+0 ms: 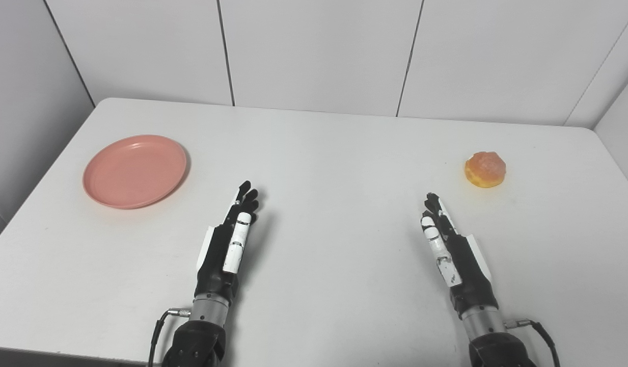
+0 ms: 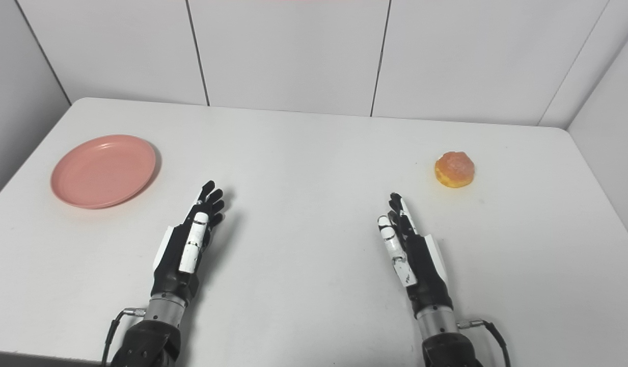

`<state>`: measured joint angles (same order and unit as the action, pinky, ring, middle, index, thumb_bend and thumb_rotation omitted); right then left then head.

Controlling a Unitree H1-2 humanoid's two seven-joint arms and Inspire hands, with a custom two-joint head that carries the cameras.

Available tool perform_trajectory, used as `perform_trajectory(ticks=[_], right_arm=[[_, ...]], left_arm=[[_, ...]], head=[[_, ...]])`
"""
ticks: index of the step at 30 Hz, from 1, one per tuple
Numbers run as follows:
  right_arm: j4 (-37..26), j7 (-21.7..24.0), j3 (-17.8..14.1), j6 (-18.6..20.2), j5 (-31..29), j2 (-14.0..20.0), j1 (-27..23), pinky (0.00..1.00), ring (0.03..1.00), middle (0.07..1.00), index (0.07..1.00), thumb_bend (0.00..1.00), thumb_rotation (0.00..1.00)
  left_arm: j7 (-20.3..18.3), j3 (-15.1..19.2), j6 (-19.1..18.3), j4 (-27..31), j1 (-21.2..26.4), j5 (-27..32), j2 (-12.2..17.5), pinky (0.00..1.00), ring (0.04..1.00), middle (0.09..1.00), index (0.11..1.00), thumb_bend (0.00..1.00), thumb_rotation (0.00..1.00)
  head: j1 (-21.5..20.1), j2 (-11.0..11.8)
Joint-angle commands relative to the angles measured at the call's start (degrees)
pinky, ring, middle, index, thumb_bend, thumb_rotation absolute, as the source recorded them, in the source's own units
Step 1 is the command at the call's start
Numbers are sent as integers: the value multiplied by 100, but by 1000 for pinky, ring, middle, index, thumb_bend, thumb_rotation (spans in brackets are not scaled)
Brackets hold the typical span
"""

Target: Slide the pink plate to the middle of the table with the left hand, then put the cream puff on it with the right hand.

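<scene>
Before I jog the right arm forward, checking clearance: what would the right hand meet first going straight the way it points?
Probably nothing: the right hand points left of the cream puff, over bare table toward the back wall.

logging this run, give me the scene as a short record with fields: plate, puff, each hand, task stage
plate: pink plate at the table's left side, nothing on it
puff: cream puff at the right side, apart from the plate
left hand: left hand open, holds nothing, right of the plate, not touching it
right hand: right hand open, holds nothing, short of the puff
task stage: plate not yet slid, puff not yet picked up
</scene>
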<state>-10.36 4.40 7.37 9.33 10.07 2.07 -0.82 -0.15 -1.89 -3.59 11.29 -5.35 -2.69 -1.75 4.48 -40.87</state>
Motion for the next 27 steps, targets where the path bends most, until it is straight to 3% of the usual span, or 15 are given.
perform_trajectory(ticks=[1, 27], right_arm=[[-171, -40, -20, -45, -17, -35, -167, 964, 960, 974, 976, 238, 1000], [-149, -37, 1, -105, 40, 1, -168, 946, 958, 975, 977, 246, 1000]], left_arm=[[-12, 3, 89, 137, -196, 15, 47, 956, 955, 958, 948, 478, 1000], [-14, 5, 53, 160, -208, 29, 40, 959, 952, 958, 946, 485, 1000]], head=[[3, -8], [12, 3]])
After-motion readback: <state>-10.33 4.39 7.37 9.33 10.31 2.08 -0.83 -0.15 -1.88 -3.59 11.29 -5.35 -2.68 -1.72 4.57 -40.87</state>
